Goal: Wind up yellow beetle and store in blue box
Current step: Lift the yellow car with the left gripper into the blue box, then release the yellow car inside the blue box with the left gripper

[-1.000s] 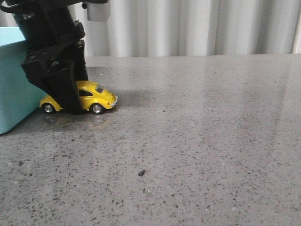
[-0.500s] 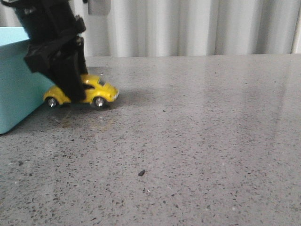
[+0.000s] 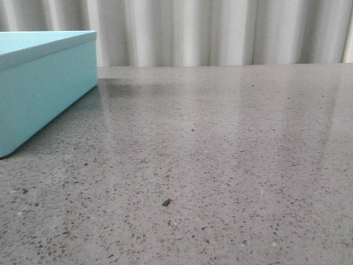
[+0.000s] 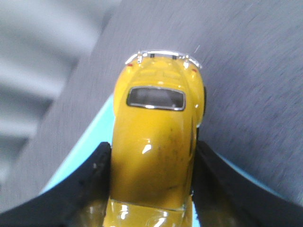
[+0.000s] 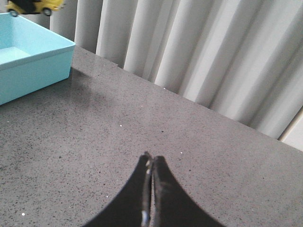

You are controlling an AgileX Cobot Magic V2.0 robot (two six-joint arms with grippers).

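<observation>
My left gripper is shut on the yellow beetle, its black fingers pressing both sides of the car's body. The gripper and the car are out of the front view. In the right wrist view the beetle hangs in the air above the far side of the blue box, whose open inside shows. A strip of the box shows under the car in the left wrist view. The box stands at the table's left. My right gripper is shut and empty, high over the table.
The grey speckled table runs back to a pale pleated curtain. A small dark speck lies on the table near the front.
My left gripper, shut on the beetle beside the box, has lifted it off the table and risen out of the front view.
</observation>
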